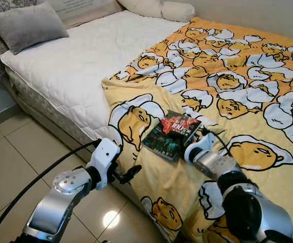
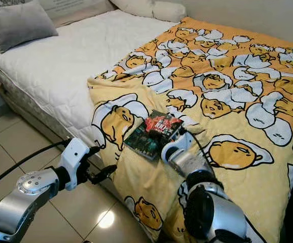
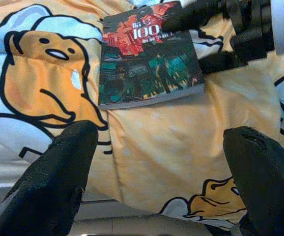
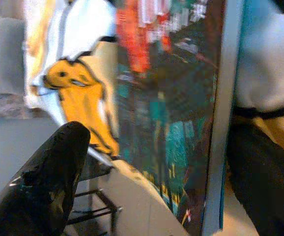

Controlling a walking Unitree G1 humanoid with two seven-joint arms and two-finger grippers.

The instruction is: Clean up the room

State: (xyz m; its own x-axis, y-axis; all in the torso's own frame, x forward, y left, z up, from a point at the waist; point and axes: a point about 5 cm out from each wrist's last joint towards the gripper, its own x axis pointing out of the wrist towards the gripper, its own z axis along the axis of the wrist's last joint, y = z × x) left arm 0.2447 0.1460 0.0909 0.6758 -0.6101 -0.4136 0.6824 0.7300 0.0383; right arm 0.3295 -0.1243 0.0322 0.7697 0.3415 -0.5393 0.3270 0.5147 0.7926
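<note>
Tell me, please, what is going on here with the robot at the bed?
The robot stands at the side of a bed covered partly by a yellow cartoon blanket. Its right gripper is at a dark book lying on the blanket, with its fingers open on either side of the book's edge. The left gripper hovers open near the bed's edge, pointing at the book. The book lies flat, not yet lifted.
</note>
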